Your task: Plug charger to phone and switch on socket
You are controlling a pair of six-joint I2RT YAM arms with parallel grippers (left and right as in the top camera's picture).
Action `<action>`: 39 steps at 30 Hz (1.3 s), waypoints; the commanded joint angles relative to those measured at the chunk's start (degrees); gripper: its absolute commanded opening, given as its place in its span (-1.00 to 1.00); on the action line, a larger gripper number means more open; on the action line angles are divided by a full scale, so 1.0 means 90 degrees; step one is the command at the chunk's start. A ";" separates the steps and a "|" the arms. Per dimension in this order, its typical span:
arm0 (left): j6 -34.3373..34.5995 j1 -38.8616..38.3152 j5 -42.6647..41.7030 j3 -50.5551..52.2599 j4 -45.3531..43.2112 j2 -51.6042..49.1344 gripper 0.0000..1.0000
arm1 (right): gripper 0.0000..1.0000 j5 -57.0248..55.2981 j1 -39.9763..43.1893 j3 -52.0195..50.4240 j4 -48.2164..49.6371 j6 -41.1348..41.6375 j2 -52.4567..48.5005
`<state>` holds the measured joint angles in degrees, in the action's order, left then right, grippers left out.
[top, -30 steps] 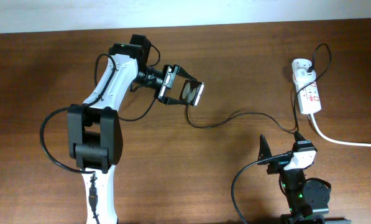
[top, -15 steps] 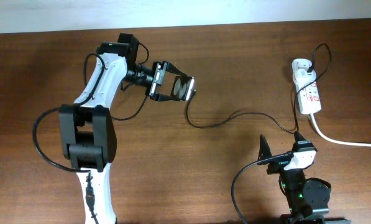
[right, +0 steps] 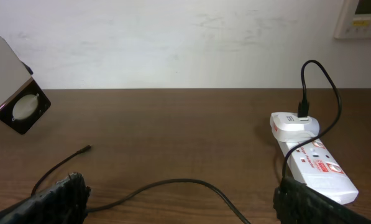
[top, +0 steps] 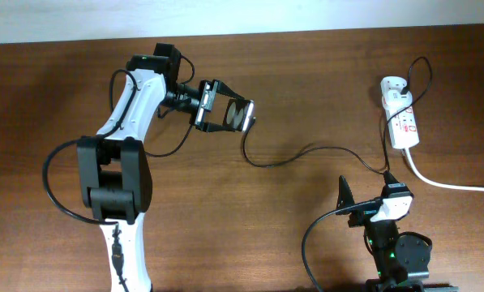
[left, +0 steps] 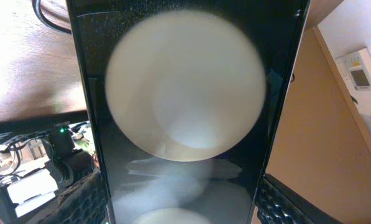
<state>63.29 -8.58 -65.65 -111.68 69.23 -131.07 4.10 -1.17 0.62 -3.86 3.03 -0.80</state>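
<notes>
My left gripper is shut on the phone and holds it above the table, left of centre. In the left wrist view the phone fills the frame, black with a white circle, between my jaws. The right wrist view shows the phone in the air at far left. The charger cable runs from the white plug adapter on the socket across the table. Its connector tip lies on the wood, apart from the phone. My right gripper is open and empty over the cable.
The socket lies at the right with its thick white cord running off the right edge. My left arm's black cables loop beside it. A pale wall stands behind the table's far edge.
My left arm swung the held phone a little left and toward the far edge a second ago, then stayed still. The right arm, cable and socket have not moved.
</notes>
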 commanded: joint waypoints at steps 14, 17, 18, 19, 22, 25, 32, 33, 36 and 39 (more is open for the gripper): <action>0.0056 0.0024 -0.0277 -0.0187 0.0010 -0.0007 -0.78 | 0.97 0.0036 -0.0041 -0.0034 -0.0029 0.0044 0.0041; 0.0056 0.0024 -0.0282 -0.0187 0.0012 -0.0007 -0.80 | 0.97 0.0036 -0.0041 -0.0034 -0.0029 0.0044 0.0041; 0.0056 0.0024 -0.0282 -0.0187 0.0012 -0.0007 -0.80 | 0.97 0.0036 -0.0041 -0.0034 -0.0032 0.0044 0.0041; 0.0058 0.0024 -0.0279 -0.0187 0.0012 -0.0007 -0.81 | 0.97 0.0036 -0.0041 -0.0034 -0.0032 0.0044 0.0041; 0.0058 0.0027 -0.0282 -0.0187 0.0012 -0.0007 -0.81 | 0.97 -0.0034 -0.0039 -0.0034 -0.0032 0.0039 0.0041; 0.0058 0.0027 -0.0279 -0.0187 0.0010 -0.0007 -0.80 | 0.97 -0.0032 -0.0041 -0.0034 -0.0032 0.0041 0.0041; 0.0058 0.0027 -0.0274 -0.0187 0.0007 -0.0007 -0.75 | 0.98 -0.0032 -0.0041 -0.0034 -0.0032 0.0041 0.0041; 0.0058 0.0024 -0.0277 -0.0187 0.0007 -0.0007 -0.75 | 0.97 -0.0032 -0.0041 -0.0034 -0.0032 0.0041 0.0041; 0.0058 0.0024 -0.0277 -0.0187 0.0010 -0.0007 -0.76 | 0.97 -0.0032 -0.0041 -0.0034 -0.0027 0.0041 0.0041; 0.0058 0.0024 -0.0277 -0.0187 0.0010 -0.0007 -0.76 | 0.97 -0.0032 -0.0041 -0.0034 -0.0027 0.0041 0.0041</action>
<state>63.31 -8.58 -65.65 -111.68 69.23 -131.07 4.08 -1.17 0.62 -3.86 3.03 -0.80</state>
